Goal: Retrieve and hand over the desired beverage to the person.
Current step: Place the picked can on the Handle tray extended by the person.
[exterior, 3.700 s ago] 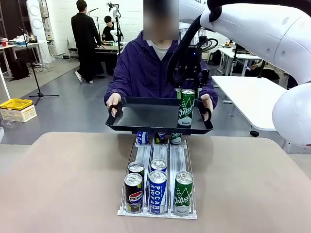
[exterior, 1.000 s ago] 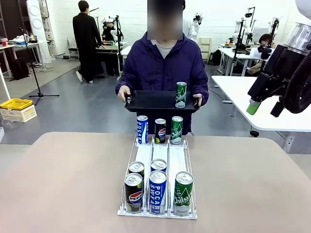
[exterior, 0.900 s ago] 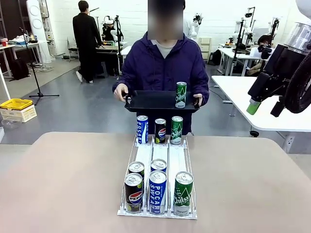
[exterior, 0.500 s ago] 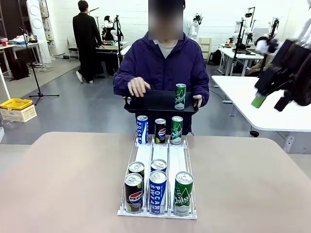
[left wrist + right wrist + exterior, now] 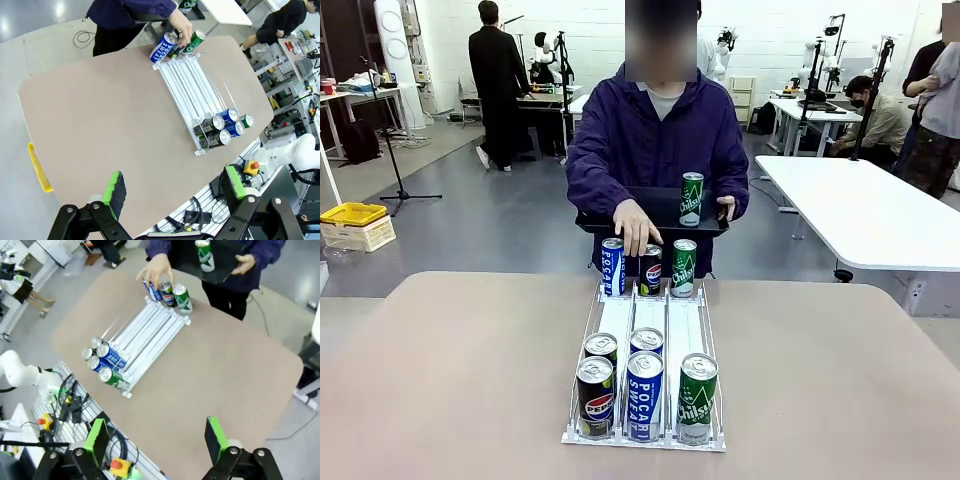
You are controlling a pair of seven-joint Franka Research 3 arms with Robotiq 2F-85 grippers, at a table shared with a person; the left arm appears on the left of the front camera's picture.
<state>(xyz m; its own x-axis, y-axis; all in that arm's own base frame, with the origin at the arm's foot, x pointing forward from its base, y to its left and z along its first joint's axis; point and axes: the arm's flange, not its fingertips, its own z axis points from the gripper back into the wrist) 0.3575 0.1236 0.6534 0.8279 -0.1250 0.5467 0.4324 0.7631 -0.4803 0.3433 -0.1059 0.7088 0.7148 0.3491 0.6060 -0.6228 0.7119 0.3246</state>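
Overhead, the left tool (image 5: 174,186) and right tool (image 5: 156,438) hang spread and empty above the tabletop (image 5: 440,360). Across it, the person (image 5: 655,130) holds a black tray (image 5: 620,212) carrying the green can (image 5: 691,198), with one hand (image 5: 636,228) on the rack's (image 5: 617,322) far Pepsi can (image 5: 650,272).

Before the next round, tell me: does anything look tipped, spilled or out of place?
Nothing stands out. The cans in the rack all stand upright, as does the green can on the tray. No spill shows.

Perhaps nine cans (image 5: 645,395); one rack (image 5: 650,320), tray (image 5: 655,205)
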